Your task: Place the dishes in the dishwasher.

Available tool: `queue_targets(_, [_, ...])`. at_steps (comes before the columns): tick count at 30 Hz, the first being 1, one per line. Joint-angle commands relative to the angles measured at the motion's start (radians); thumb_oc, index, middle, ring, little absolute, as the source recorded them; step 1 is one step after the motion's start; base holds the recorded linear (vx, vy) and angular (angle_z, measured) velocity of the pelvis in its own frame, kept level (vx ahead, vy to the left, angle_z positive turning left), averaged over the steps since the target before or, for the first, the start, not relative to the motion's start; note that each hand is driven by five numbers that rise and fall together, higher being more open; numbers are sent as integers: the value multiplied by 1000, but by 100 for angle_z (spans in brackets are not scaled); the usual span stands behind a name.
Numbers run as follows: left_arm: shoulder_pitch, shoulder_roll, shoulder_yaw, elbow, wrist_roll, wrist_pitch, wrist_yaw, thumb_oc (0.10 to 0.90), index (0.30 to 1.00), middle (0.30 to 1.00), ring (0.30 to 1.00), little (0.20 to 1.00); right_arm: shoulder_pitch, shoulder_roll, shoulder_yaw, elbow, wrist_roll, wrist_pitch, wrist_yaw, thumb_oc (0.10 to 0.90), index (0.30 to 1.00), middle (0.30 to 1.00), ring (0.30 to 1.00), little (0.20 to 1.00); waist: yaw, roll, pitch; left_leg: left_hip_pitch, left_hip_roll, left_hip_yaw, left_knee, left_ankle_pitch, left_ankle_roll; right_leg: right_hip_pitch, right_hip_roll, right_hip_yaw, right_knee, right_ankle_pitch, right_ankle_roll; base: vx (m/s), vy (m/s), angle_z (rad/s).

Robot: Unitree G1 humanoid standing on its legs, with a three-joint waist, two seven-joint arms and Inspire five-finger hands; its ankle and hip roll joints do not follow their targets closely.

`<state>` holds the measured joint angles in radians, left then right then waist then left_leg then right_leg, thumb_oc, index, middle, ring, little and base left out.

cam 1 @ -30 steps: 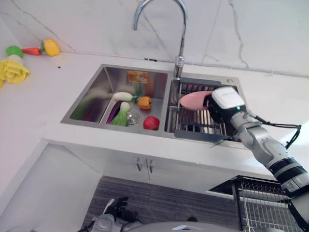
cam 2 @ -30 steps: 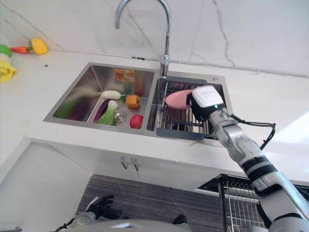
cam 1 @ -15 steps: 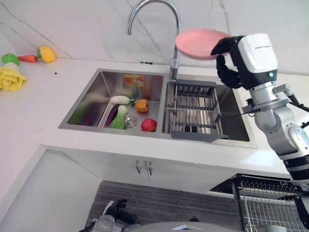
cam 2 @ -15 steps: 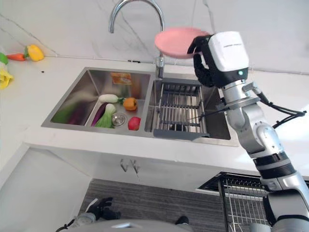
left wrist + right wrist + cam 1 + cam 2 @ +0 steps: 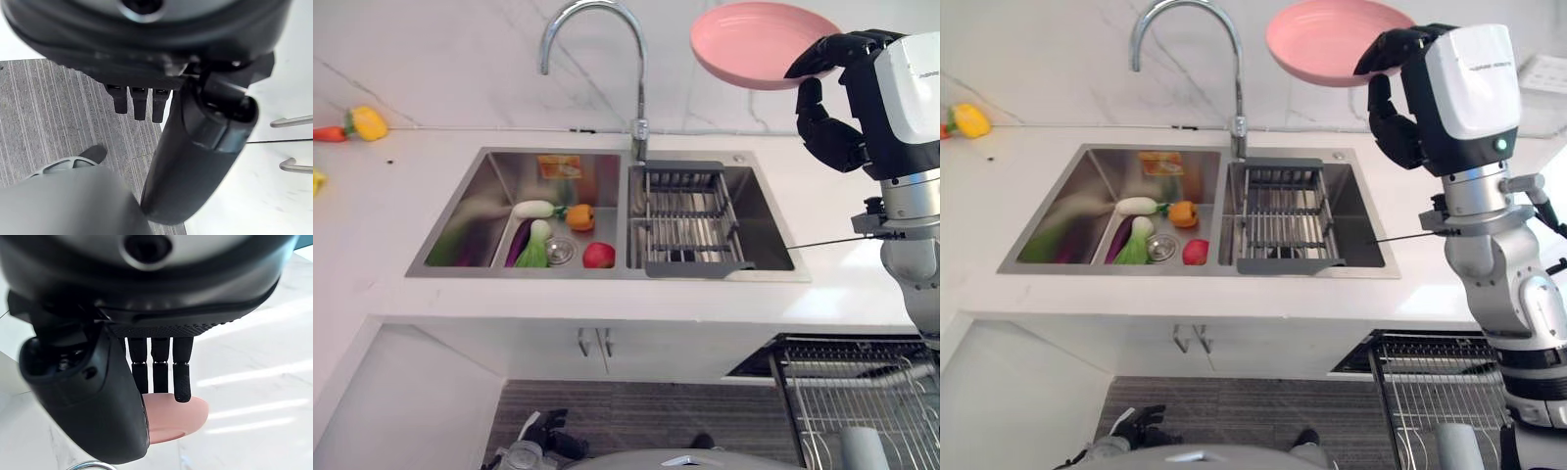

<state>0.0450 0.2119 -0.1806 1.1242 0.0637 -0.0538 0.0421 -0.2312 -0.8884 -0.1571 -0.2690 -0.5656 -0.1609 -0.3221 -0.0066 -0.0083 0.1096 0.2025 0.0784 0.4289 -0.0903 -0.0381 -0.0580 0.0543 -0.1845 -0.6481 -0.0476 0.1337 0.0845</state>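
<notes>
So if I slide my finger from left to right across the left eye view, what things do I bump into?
Yellow pepper → white vegetable → orange pepper → red apple → faucet → metal drying rack → pink plate → right hand, pinching the plate's rim.

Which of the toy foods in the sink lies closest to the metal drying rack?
The round red one, at the left basin's near right corner beside the divider. The orange piece, white vegetable and green leafy one lie farther left.

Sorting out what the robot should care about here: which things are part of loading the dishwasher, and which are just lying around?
Job: pink plate pinched in right hand; dishwasher rack; sink drying rack.

Lying about: toy vegetables in sink basin; faucet; toy pepper on counter.
</notes>
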Motion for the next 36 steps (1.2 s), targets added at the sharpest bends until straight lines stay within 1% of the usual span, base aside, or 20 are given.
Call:
queue_targets(1, [-32, 6, -21, 60, 55, -27, -8, 800, 900, 900, 900, 900, 0, -54, -181, -93, 19, -1, -40, 400, 300, 300, 300, 300, -30, -49, -17, -31, -28, 49, 3, -13, 35, -62, -116, 20, 72, 50, 154, -119, -9, -46])
queue_targets(2, [-31, 9, -9, 66, 53, -26, -7, 800, 900, 900, 900, 900, 21, -52, -190, -88, 16, 3, -38, 400, 300, 300, 300, 300, -42, -54, -8, -37, -23, 70, 3, -12, 35, -75, -119, 19, 63, 65, 163, -119, -11, -44])
queue_targets(4, [-32, 12, -10, 68, 54, -27, -8, 800, 900, 900, 900, 900, 27, -49, -196, -91, 16, 3, -37, 400, 300, 300, 300, 300, -31, -56, -12, -40, -24, 79, 3, -13, 36, -82, -117, 29, 59, 72, 162, -122, -45, -72])
queue_targets(5, [-22, 28, 35, 69, 43, -28, 12, 800, 900, 900, 900, 900, 61, -36, -186, -49, -32, 29, -51, 400, 300, 300, 300, 300, -41, -68, 5, -62, 5, 187, 5, 3, 36, -115, -139, -44, 30, 110, 173, -212, -87, -115])
queue_targets(7, [-1, 41, 75, 52, 10, -30, 28, 800, 900, 900, 900, 900, 76, -34, -141, -19, -83, 43, -53, 400, 300, 300, 300, 300, -29, -74, 3, -57, 12, 251, 8, 7, 41, -116, -138, -88, 8, 110, 165, -133, -63, -156])
queue_targets(9, [13, 44, 110, 56, -37, -28, 40, 800, 900, 900, 900, 900, 91, -33, -97, 22, -116, 57, -52, 400, 300, 300, 300, 300, -21, -75, 6, -40, 15, 294, 11, 4, 47, -109, -136, -72, 5, 98, 155, -49, -49, -196])
queue_targets(10, [13, 44, 110, 56, -37, -28, 40, 800, 900, 900, 900, 900, 91, -33, -97, 22, -116, 57, -52, 400, 300, 300, 300, 300, -21, -75, 6, -40, 15, 294, 11, 4, 47, -109, -136, -72, 5, 98, 155, -104, -66, -148])
queue_targets(11, [10, 31, 116, 53, -62, -33, 41, 800, 900, 900, 900, 900, 149, -29, -94, 77, -143, 81, -50, 400, 300, 300, 300, 300, -28, -62, 13, -43, 29, 304, 11, 13, 43, -100, -151, -18, 32, 84, 149, -101, -25, -90])
queue_targets(12, [6, 27, 111, 48, -71, -37, 42, 800, 900, 900, 900, 900, 179, -24, -105, 99, -150, 96, -58, 400, 300, 300, 300, 300, -34, -52, 15, -49, 38, 307, 10, 19, 41, -90, -163, 7, 50, 75, 147, -106, -29, -109])
queue_targets(13, [6, 26, 106, 48, -72, -38, 42, 800, 900, 900, 900, 900, 187, -24, -111, 98, -150, 96, -61, 400, 300, 300, 300, 300, -26, -52, 15, -48, 37, 313, 10, 22, 41, -94, -165, 11, 56, 72, 145, -103, -19, -64])
queue_targets(15, [-16, 8, 101, 39, -113, -46, 43, 800, 900, 900, 900, 900, 314, 34, -177, 168, -145, 129, -90, 400, 300, 300, 300, 300, -54, -29, 8, -67, 62, 341, 13, 43, 31, -40, -208, 58, 87, 68, 153, -137, -103, -65])
queue_targets(16, [-16, 8, 101, 39, -113, -46, 43, 800, 900, 900, 900, 900, 314, 34, -177, 168, -145, 129, -90, 400, 300, 300, 300, 300, -54, -29, 8, -67, 62, 341, 13, 43, 31, -40, -208, 58, 87, 68, 153, -112, -193, -47])
queue_targets(17, [-15, 0, 86, 23, -129, -49, 43, 800, 900, 900, 900, 900, 371, 74, -207, 172, -146, 148, -89, 400, 300, 300, 300, 300, -37, -37, -13, -77, 74, 360, 26, 65, 20, 17, -194, 46, 46, 38, 149, -79, -197, -42])
queue_targets(20, [-19, -3, 92, 19, -137, -48, 48, 800, 900, 900, 900, 900, 419, 102, -202, 185, -150, 145, -85, 400, 300, 300, 300, 300, -30, -46, -20, -75, 107, 388, 47, 91, -1, 27, -156, 33, 4, 5, 143, -75, -246, -69])
queue_targets(21, [-15, -5, 99, 15, -141, -49, 42, 800, 900, 900, 900, 900, 439, 81, -168, 179, -180, 131, -57, 400, 300, 300, 300, 300, -21, -43, -23, -71, 141, 406, 61, 113, -24, 33, -113, 31, -25, -12, 125, -126, -360, -61])
queue_targets(23, [-11, -9, 103, 17, -137, -48, 37, 800, 900, 900, 900, 900, 435, 58, -146, 169, -206, 122, -35, 400, 300, 300, 300, 300, -18, -36, -21, -69, 165, 415, 73, 123, -37, 34, -96, 27, -29, -27, 120, -82, -268, -83])
queue_targets(25, [-2, -9, 99, 25, -109, -49, 36, 800, 900, 900, 900, 900, 415, 28, -72, 144, -220, 79, -3, 400, 300, 300, 300, 300, -10, -20, -15, -69, 207, 424, 84, 154, -61, 37, -53, 28, -35, -70, 95, -68, -220, -101])
queue_targets(28, [0, -11, 92, 36, -99, -47, 34, 800, 900, 900, 900, 900, 405, 24, -17, 137, -213, 52, 13, 400, 300, 300, 300, 300, -3, -11, -11, -68, 225, 420, 87, 169, -74, 43, -31, 26, -36, -91, 82, -20, -124, -40])
queue_targets(29, [3, -13, 85, 35, -99, -46, 30, 800, 900, 900, 900, 900, 381, 10, 48, 137, -215, 35, 34, 400, 300, 300, 300, 300, 5, -1, -6, -71, 249, 410, 91, 189, -88, 52, -10, 14, -37, -112, 66, -12, -92, 3])
queue_targets(36, [34, -25, 58, 37, -89, -46, 7, 800, 900, 900, 900, 900, 297, -26, 175, 160, -243, 11, 63, 400, 300, 300, 300, 300, 19, 22, -6, -82, 272, 371, 87, 217, -105, 84, 29, -8, -37, -146, 37, 8, -43, 38])
